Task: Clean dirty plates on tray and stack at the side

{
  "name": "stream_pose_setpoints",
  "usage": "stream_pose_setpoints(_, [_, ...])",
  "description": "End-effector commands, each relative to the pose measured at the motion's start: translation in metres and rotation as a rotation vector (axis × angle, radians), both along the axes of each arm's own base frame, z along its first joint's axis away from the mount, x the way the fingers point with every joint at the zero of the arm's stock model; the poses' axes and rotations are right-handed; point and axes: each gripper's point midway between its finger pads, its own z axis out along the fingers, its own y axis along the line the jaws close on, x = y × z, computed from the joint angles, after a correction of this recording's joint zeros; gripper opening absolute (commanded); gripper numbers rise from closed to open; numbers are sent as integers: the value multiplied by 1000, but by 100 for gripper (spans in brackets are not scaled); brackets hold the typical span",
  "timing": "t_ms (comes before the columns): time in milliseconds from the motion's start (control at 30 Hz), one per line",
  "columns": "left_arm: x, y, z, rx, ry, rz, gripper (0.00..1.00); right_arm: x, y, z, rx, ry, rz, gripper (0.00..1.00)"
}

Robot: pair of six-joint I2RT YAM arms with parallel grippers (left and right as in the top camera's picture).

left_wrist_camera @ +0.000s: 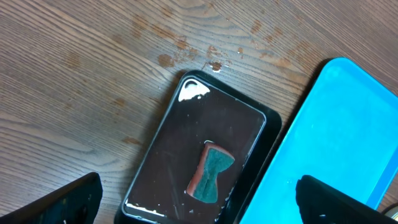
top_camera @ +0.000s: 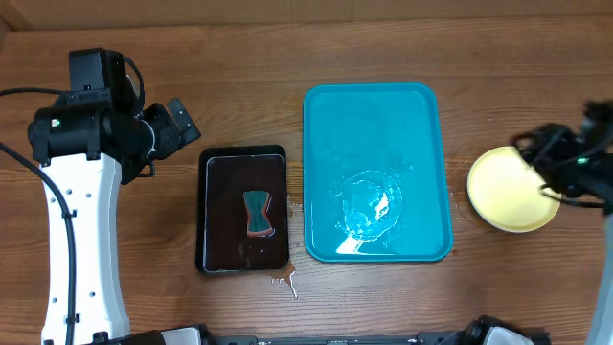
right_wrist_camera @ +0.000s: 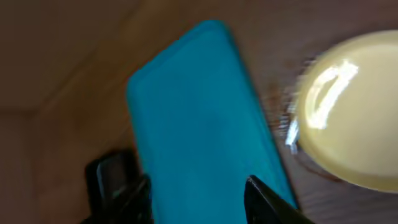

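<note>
The turquoise tray (top_camera: 322,144) lies in the middle of the table and holds only a puddle of water (top_camera: 369,206). It also shows in the left wrist view (left_wrist_camera: 336,124) and, blurred, in the right wrist view (right_wrist_camera: 193,124). A pale yellow plate (top_camera: 506,192) lies on the table right of the tray; I cannot tell whether others lie under it. It shows in the right wrist view (right_wrist_camera: 348,112). My right gripper (top_camera: 541,153) hovers over the plate's far right edge, open and empty (right_wrist_camera: 199,199). My left gripper (top_camera: 180,120) is open and empty (left_wrist_camera: 199,205), above the table left of the black tray.
A small black tray (top_camera: 207,216) with a teal and orange sponge (top_camera: 259,213) lies left of the turquoise tray; it also shows in the left wrist view (left_wrist_camera: 186,118) with the sponge (left_wrist_camera: 211,174). Water drops lie on the wood at its front edge (top_camera: 285,281).
</note>
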Motion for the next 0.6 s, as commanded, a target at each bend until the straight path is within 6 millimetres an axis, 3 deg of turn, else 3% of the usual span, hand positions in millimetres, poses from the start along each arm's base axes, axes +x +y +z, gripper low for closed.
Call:
stream_pose_setpoints(0, [3, 3, 2, 16, -6, -14, 100, -21, 69, 35, -25, -155, 301, 58])
stream_pose_setpoints(33, [3, 3, 2, 16, -6, -14, 100, -26, 79, 38, -34, -165, 334, 100])
stream_pose_setpoints(133, [3, 3, 2, 16, -6, -14, 100, -43, 112, 47, -25, -201, 448, 100])
stream_pose_setpoints(300, [3, 3, 2, 16, -6, -14, 100, -54, 136, 48, -20, -207, 544, 100])
stream_pose_setpoints(500, [3, 3, 2, 16, -6, -14, 100, -52, 123, 43, -97, -193, 496, 100])
stream_pose_setpoints(567, [3, 3, 2, 16, -6, -14, 100, -47, 107, 53, -215, -269, 453, 100])
